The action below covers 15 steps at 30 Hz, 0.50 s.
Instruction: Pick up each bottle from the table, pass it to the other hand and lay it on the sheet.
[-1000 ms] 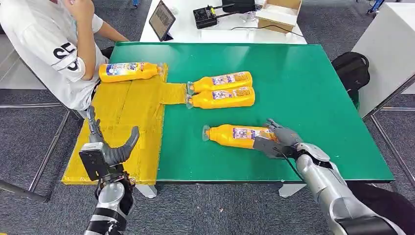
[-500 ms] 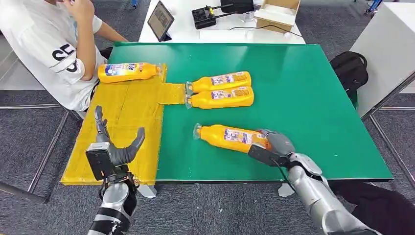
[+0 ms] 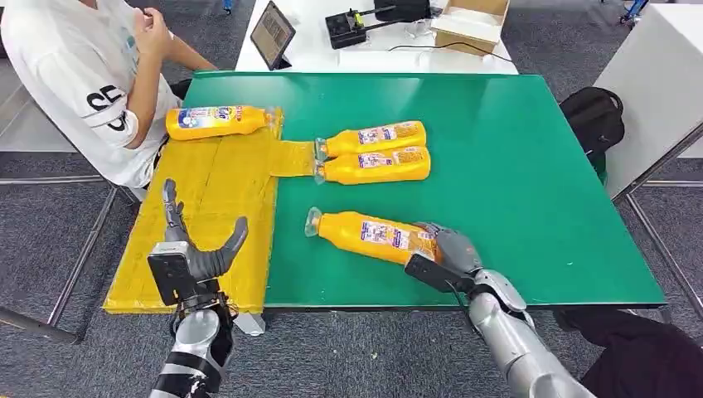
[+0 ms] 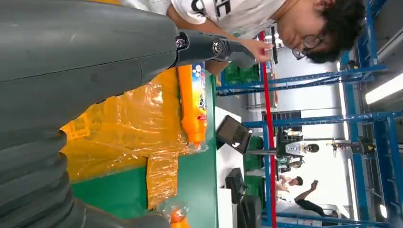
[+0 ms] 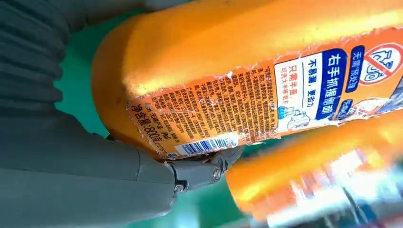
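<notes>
The held bottle [image 3: 368, 236] lay tilted across the green table [image 3: 514, 166], its base end wrapped by the right hand [image 3: 443, 251] and its clear cap end pointing toward the yellow sheet [image 3: 207, 224]. In the right wrist view a finger [image 5: 95, 180] pressed under the label [image 5: 266, 102] near the barcode while the bottle's rounded base sat against the palm; whether the bottle was clear of the table surface could not be told. Beyond this bottle, farther from the robot, 2 more bottles [image 3: 373, 152] lay side by side, touching, with their caps at the sheet's narrow tab. A 4th bottle [image 3: 217, 121] rested on the far end of the sheet, beside a seated person [image 3: 83, 75]. The left hand [image 3: 195, 249] hovered over the sheet's near end, fingers spread apart and holding nothing. Bare green surface stretched between the held bottle and the sheet, and the held bottle sat near the table's front edge. Open sheet lay between the left hand and the 4th bottle.
</notes>
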Motion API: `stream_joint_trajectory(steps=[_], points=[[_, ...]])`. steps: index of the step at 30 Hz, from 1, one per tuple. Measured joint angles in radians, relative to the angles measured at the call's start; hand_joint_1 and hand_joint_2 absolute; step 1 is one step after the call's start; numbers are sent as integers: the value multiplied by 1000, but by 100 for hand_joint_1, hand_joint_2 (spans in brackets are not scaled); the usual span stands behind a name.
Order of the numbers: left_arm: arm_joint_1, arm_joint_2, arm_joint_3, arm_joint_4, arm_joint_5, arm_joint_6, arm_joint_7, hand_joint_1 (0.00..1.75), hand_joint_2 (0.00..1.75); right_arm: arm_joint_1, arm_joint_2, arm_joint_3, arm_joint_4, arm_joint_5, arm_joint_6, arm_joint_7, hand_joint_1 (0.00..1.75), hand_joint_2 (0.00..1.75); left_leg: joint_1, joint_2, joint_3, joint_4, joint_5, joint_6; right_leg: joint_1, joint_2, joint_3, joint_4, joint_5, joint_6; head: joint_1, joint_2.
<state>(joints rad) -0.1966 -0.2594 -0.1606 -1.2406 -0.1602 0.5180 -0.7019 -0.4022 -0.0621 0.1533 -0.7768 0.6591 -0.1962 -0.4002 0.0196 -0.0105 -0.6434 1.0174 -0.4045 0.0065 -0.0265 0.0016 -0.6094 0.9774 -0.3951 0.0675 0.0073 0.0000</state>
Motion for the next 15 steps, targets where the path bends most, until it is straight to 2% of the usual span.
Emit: stream_joint_trajectory(steps=[4,7,15], points=[[0,-8,0,13,6,-27,0,0,175,60,60,-66,-139,-74,-132,-66,175,175,0,0,0,0,0,0,0,0,-2,0,0,0,0,0],[2,-23,0,34,25,-73,0,0,175,152,118,-126,-329,-129,-228,-114,175,175,1,-5,-2,0,0,0,0,-2,-1,0,-1,-1,0,0],[15,-37,2,48,48,-134,0,0,175,266,214,-254,-592,-275,-295,-223,175,175,0,-4,-2,0,-1,-1,-1,-2,-2,-1,-1,0,0,0]])
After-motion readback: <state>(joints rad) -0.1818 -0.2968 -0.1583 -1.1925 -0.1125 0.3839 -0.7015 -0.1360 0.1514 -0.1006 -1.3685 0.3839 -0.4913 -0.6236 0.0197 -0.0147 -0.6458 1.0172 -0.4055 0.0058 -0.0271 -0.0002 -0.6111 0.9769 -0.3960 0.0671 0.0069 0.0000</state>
